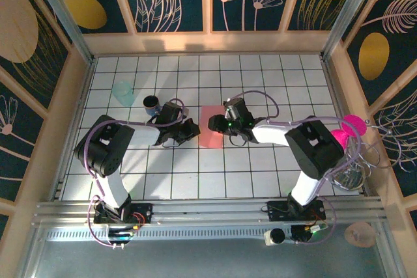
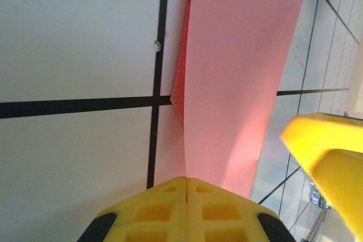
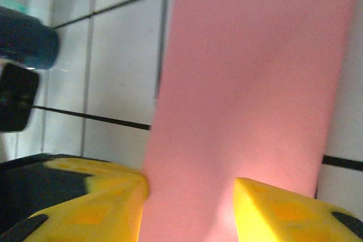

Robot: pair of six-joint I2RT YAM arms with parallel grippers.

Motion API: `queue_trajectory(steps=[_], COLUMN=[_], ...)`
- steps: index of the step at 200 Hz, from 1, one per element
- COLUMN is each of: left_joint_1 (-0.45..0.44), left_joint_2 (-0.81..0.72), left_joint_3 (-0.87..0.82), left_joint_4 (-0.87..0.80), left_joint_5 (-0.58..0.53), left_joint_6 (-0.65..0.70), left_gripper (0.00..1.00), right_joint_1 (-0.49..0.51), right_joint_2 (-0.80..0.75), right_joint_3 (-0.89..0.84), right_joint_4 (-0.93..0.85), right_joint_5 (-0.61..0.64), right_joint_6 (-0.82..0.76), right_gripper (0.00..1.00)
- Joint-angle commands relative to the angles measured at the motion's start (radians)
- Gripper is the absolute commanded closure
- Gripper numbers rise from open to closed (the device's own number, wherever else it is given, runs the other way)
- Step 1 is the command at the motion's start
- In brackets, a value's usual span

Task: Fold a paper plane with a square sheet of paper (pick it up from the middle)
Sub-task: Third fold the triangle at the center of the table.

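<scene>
Square sheet of paper is located mid-table on the tiled table, directly between the two grippers. It is seen as a narrow strip, not a full square. A darker under-layer is visible along one long edge in the left wrist view, so one fold-over is judged done, with the centre crease in hand.

Left gripper: fingers are closed flush together, and the strip's near end is pinched at the seam.
Right gripper: yellow fingers are parted with the strip running through the gap. Nothing is clamped in this gripper.

Whether the top layer lies flat or bowed cannot be told from these views.

Notes for doing the step well:
- The left pinch should be held firm and low to the table, so the two layers cannot slide against each other.
- Long edges should be matched before any crease is pressed. A skewed centre fold would carry into every later fold of the plane.
- The right fingers should be closed on the far end only once the edges are lined up.
- The crease should be run outward from the pinched end.
- No pulling apart is advised, since thin paper is likely to buckle or tear.
- The grippers are very near each other, so fingertip clearance should be watched.
- A dark cup and a teal cup sit near the left arm, so wide swings there should be avoided.
</scene>
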Motion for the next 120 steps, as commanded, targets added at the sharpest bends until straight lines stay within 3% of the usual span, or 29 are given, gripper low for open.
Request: queue_trajectory(steps=[1,35,84,120], left_joint_1=[0.006,0.006,0.006,0.006], left_joint_2=[-0.028,-0.076,-0.116,-0.122], left_joint_3=[-0.005,-0.024,-0.024,-0.020], left_joint_4=[0.050,0.078,0.086,0.080], left_joint_5=[0.029,0.032,0.040,0.044], left_joint_6=[-0.036,-0.088,-0.120,-0.118], left_gripper=[1.00,1.00,1.00,1.00], right_joint_1=[0.009,0.090,0.218,0.253], right_joint_2=[-0.096,-0.174,-0.158,-0.119], right_joint_3=[-0.041,-0.111,-0.161,-0.163], right_joint_4=[0.076,0.136,0.233,0.229], right_joint_5=[0.071,0.215,0.296,0.297], right_joint_6=[-0.120,-0.323,-0.589,-0.710], right_gripper=[0.48,0.38,0.44,0.40])
